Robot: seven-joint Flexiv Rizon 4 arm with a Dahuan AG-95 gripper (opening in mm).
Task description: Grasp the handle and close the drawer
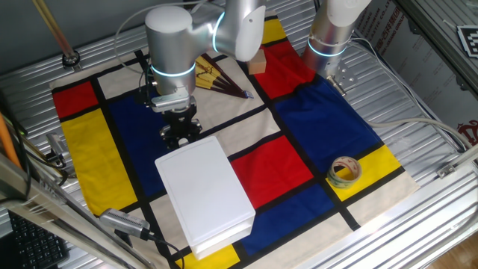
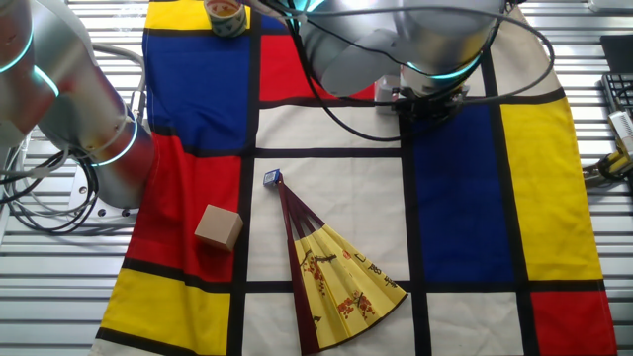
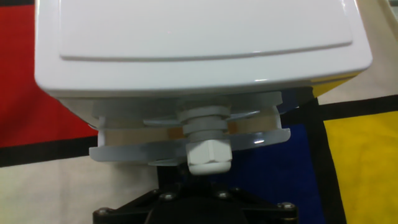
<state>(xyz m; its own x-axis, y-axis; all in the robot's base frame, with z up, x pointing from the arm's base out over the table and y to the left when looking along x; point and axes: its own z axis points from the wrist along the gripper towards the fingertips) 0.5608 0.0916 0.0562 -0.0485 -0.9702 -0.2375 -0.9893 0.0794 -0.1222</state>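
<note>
The claw (image 1: 180, 136) hangs low over the cloth, right at the short end of the flat white box (image 1: 205, 193). In the hand view only the black base of the claw shows at the bottom edge. The fingertips do not show, so I cannot tell if the claw is spread apart or squeezed together.

Just in front of the claw sits the handle (image 3: 208, 154), a tiny white knob. It sticks out from the front of the drawer (image 3: 137, 150). The drawer is a thin white tray, and it pokes out a little way from under the box lid. There is a gap between its front rim and the box, so the drawer is not shut yet.

I think the robot is at the grabbing step. The knob is very close to the claw, lined up near the middle. Next, the fingers need to close on the knob, one on each side. Then the arm needs to push straight toward the box, so the tray slides in flat.

Farther away on the cloth lie a paper fan (image 2: 336, 272), a little wooden cube (image 2: 219, 226) and a roll of tape (image 1: 345, 171). They are well apart from the box.
</note>
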